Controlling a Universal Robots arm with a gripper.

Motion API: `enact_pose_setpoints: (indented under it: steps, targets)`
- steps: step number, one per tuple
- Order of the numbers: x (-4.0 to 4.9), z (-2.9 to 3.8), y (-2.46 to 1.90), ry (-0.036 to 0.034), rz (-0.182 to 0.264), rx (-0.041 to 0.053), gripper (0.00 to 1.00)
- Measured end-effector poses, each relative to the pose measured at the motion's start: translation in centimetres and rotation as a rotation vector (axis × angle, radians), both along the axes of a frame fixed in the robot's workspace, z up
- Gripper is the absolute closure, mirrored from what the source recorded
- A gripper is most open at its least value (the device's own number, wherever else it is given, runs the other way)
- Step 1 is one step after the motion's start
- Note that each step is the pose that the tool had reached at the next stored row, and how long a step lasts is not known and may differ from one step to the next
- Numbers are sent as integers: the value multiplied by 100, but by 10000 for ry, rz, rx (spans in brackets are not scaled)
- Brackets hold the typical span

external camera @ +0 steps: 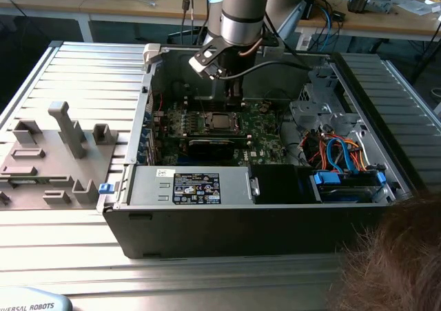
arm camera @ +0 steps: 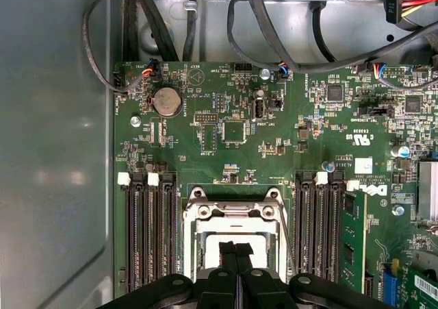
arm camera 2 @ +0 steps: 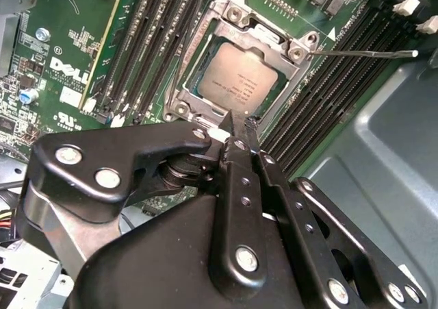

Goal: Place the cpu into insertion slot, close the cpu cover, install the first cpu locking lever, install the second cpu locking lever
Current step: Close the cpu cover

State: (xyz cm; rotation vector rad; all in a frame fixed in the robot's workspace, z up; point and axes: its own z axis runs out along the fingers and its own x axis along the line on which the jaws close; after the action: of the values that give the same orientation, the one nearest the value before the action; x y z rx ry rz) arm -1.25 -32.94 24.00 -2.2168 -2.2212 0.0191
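– Pincer [arm camera 2: 231,125] is squeezed together, holding nothing, right at the cpu cover's [arm camera 2: 239,18] edge. Why?
– Maybe to press it flat. It lies round the cpu [arm camera 2: 236,81], on the green board [arm camera 2: 75,42].
– That thin lever [arm camera 2: 369,52]?
– The second wrist view shows it sticking out sideways. The exterior view shows the whole computer case [external camera: 207,207] on the bench [external camera: 83,69].

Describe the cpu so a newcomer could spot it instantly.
Inside the open computer case lies a green board. Near its middle, between rows of long black slots, sits the silvery cpu cover. The cpu is the flat grey-silver square showing through its window.
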Motion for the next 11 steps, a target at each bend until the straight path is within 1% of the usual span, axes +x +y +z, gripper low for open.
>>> enact_pose_setpoints:
  steps: [11]
  targets:
    - [-49,-27,0,0,0,-1,89]
